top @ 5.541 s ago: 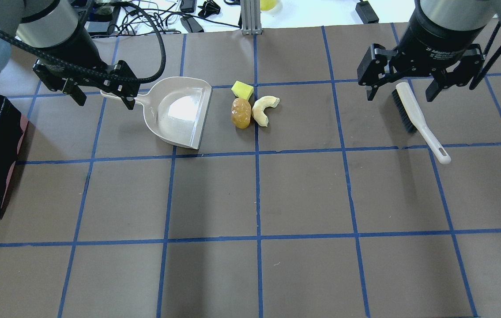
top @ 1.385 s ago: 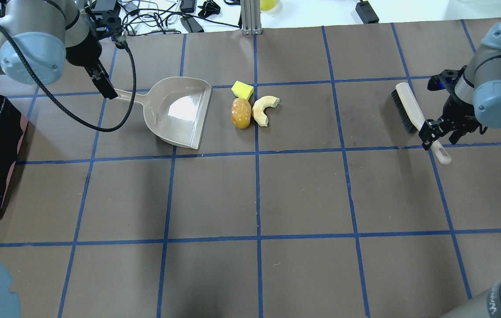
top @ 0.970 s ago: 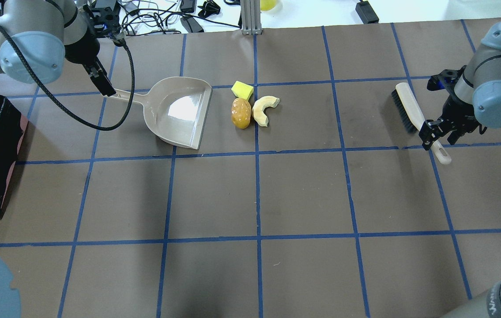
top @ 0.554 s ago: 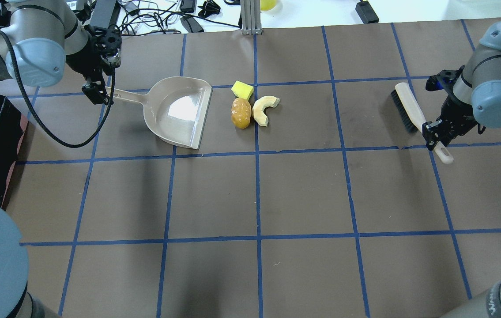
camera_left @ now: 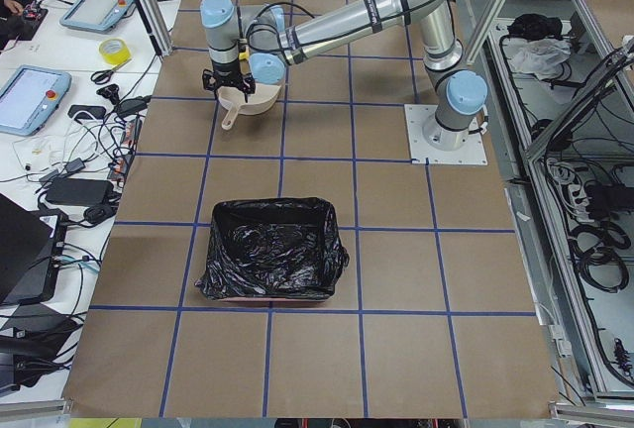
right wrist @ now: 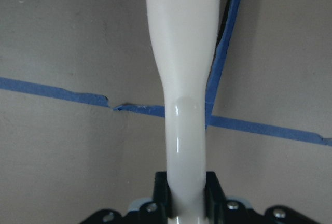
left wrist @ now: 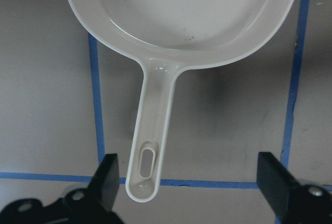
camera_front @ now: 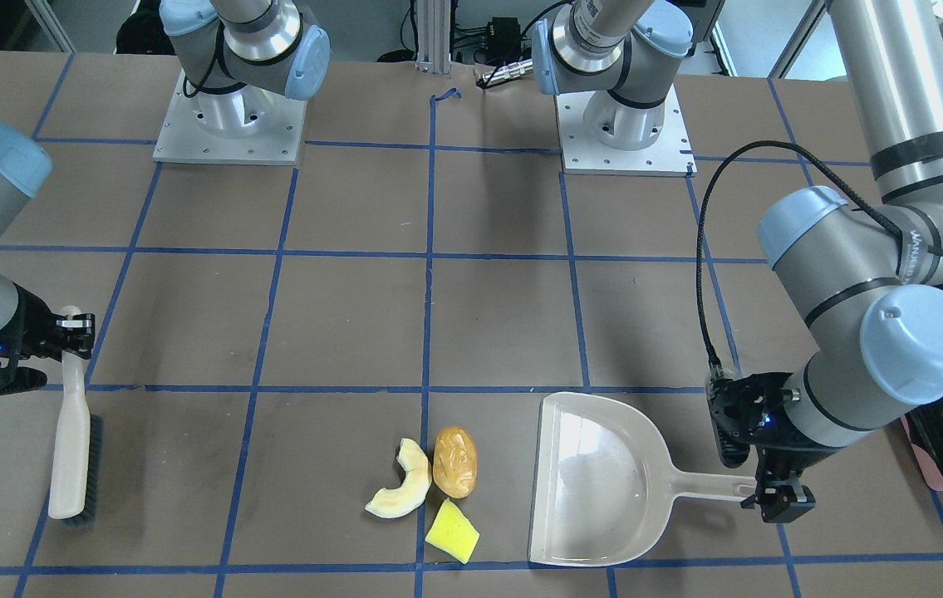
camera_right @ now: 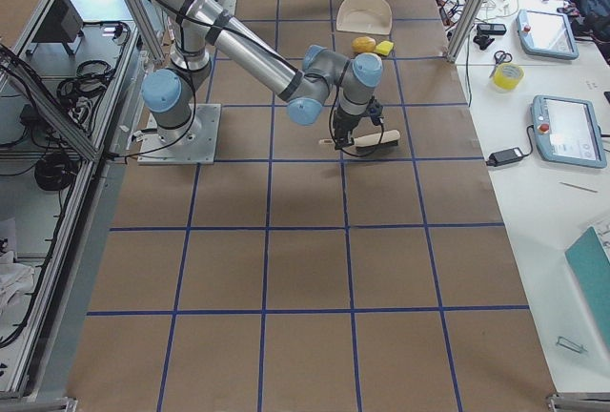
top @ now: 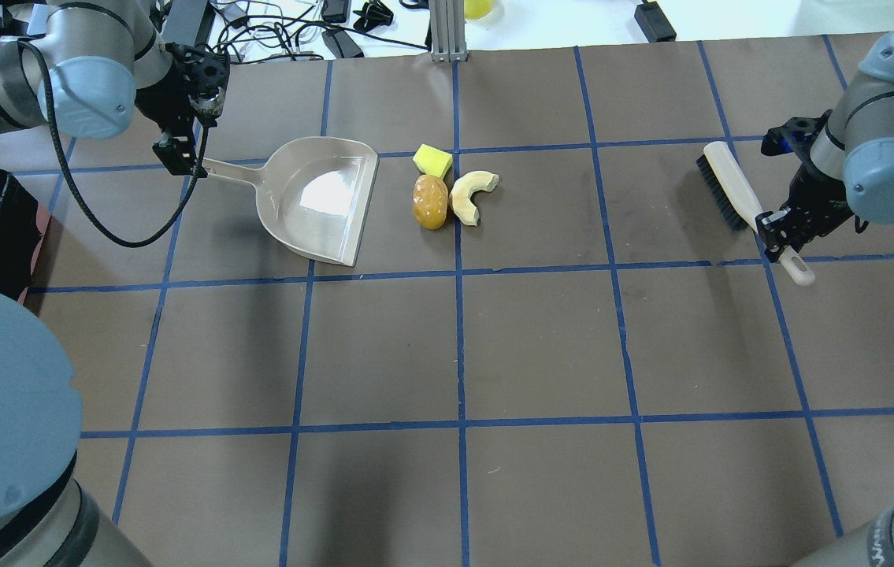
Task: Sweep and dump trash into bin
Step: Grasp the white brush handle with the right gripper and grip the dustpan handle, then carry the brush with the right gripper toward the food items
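Right hand [right wrist: 185,185] is clamped on the thin end of the brush [top: 730,185], which lies well apart from the trash. Left hand [left wrist: 189,169] is spread wide, fingers [left wrist: 106,175] astride the dustpan handle [left wrist: 153,130] tip, no contact; handle's long axis runs straight ahead into the dustpan [top: 317,201]. Crescent slice [top: 472,195], potato lump [top: 430,201] and sponge wedge [top: 432,161] are bunched on the surface [top: 541,339] just off the pan mouth, between pan and brush. The sweep probably goes robot-leftward. Bin [camera_left: 269,212] sits at the far left end.
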`<state>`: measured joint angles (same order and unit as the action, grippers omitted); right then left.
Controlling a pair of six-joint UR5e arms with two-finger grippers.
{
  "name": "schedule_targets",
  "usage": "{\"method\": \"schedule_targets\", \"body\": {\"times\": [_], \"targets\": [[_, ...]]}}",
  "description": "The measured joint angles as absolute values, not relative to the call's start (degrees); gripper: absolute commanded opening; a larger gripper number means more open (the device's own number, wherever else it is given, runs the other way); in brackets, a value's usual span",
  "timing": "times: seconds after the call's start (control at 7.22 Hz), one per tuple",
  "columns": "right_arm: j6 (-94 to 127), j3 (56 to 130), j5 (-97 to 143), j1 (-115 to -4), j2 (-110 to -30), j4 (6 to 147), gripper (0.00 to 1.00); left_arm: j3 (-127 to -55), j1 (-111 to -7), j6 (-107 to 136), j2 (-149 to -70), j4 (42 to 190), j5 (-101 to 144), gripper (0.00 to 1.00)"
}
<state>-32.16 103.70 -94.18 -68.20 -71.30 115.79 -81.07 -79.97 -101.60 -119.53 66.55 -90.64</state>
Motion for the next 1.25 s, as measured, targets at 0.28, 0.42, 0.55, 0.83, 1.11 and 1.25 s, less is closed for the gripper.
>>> {"method": "schedule_targets", "body": {"times": [0.28,0.42,0.55,0.83,1.11,1.25], "targets": [[-24.86,102.71,-90.29,-70.49,-72.04,115.13,0.00,-81.68,-80.12,-100.72,-121.02,66.35,-92.76,1.00],[-19.17,102.56,-89.38,-73.38,-72.23,114.90,0.00,-81.99,-80.18,-99.74,-121.74,66.17,-93.91,1.00],[-12.82,102.46,-89.18,-76.95,-72.37,114.80,0.00,-82.19,-80.21,-98.77,-122.28,66.05,-94.39,1.00],[-1.49,101.10,-89.59,-84.70,-72.21,114.45,0.00,-82.15,-80.20,-98.55,-123.20,65.81,-94.33,1.00],[4.01,96.30,-89.68,-90.44,-70.30,111.67,0.00,-82.04,-80.16,-98.55,-123.76,65.67,-93.94,0.69],[4.71,93.64,-89.73,-93.02,-68.30,110.48,0.00,-82.02,-80.16,-98.65,-123.94,65.54,-93.87,0.63]]}}
